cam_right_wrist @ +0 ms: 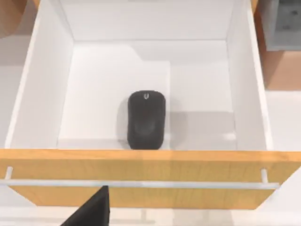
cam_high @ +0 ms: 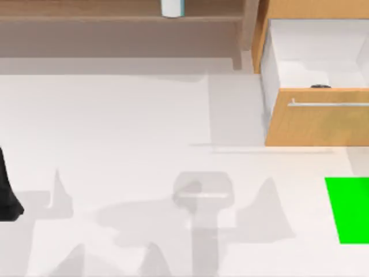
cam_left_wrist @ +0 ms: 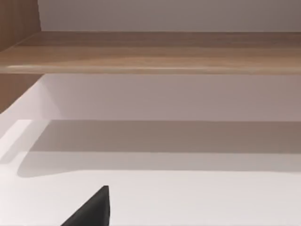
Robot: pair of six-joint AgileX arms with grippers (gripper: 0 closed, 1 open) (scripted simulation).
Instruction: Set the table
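Table below right gripper, jaws state unclear; mouse in open drawer

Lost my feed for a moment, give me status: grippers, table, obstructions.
Left gripper low at table's left edge. Right gripper above open light-wood drawer, black computer mouse inside. White table with green patch bare. Nothing blocking.

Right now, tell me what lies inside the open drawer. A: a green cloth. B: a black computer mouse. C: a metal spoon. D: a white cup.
B: the right wrist view looks down into the open drawer, where a black computer mouse lies on the white floor close behind the wooden drawer front.
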